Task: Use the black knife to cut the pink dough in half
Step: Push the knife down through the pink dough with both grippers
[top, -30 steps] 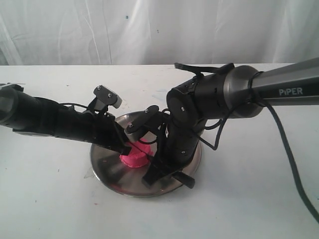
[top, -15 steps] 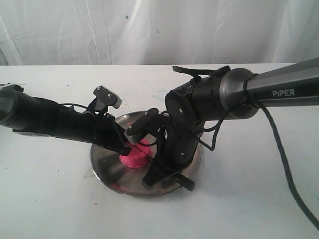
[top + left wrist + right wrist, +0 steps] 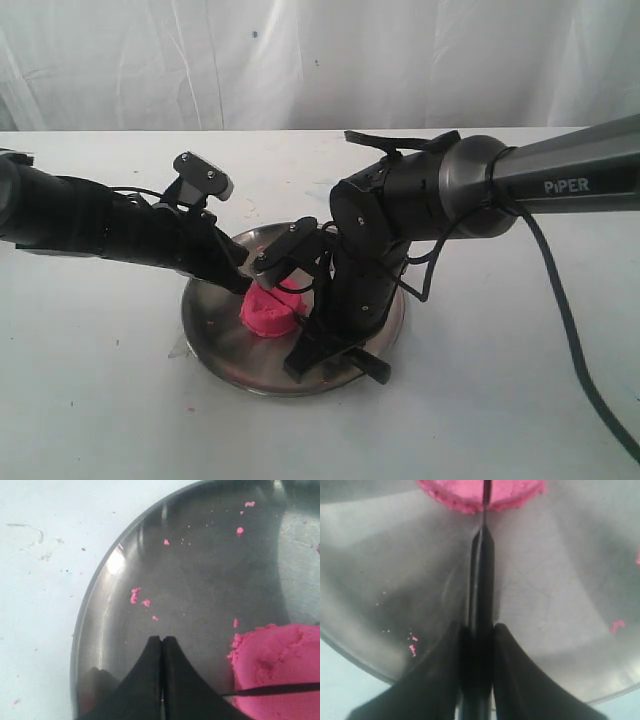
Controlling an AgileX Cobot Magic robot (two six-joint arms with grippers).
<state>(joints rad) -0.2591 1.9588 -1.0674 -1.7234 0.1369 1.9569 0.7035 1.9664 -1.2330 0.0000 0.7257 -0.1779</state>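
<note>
Right wrist view shows the right pincer [image 3: 479, 645] clamped on the black knife [image 3: 482, 570], whose handle runs straight out between the two fingers while the blade stands edge-on ahead of them. The blade meets the pink dough [image 3: 482, 491] at about its middle, which suits a cut into equal halves; how deep it has gone cannot be told. Holding the handle in line with the fingers probably lets the arm press down through the blade without it twisting.

The left pincer [image 3: 162, 652] has its fingers pressed together with nothing between them, tips low over the steel plate [image 3: 125, 555]. The dough [image 3: 280, 665] lies just beside these tips, off to one side, with the thin dark line of the knife [image 3: 272, 689] crossing it. Being near but apart, this pincer seems placed to steady the lump or stay out of the blade's path; which one is not clear.

Seen from the exterior view, the dough [image 3: 268, 312] sits in the plate [image 3: 215, 335] on the white worktop [image 3: 100, 400], between both pincers. Pink crumbs [image 3: 135, 596] dot the plate.
</note>
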